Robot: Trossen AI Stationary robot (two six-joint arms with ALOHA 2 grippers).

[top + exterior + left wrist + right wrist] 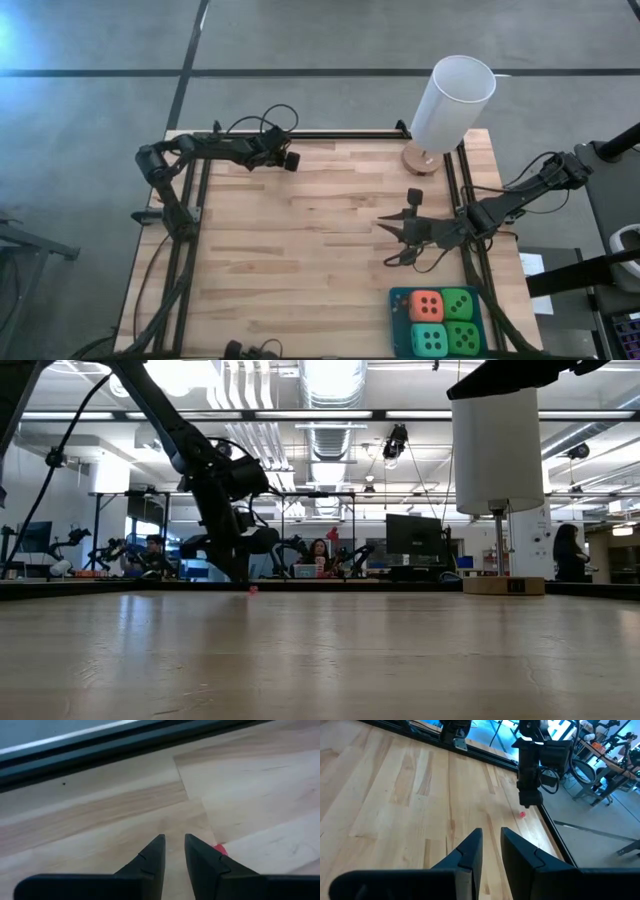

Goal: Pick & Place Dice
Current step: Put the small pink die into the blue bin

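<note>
Four dice lie together in a turquoise tray at the table's near right corner: an orange-red one, a green one, a turquoise one and a second green one. My right gripper hovers over the table's right half, beyond the tray, pointing toward the left edge, slightly open and empty. My left gripper is near the far edge, left of centre, also slightly open and empty. The dice are out of both wrist views and the low view.
A tall white cylinder stands on a wooden base at the far right corner. A tiny red speck lies on the wood beside my left gripper. Black rails frame the table. People sit in the room behind.
</note>
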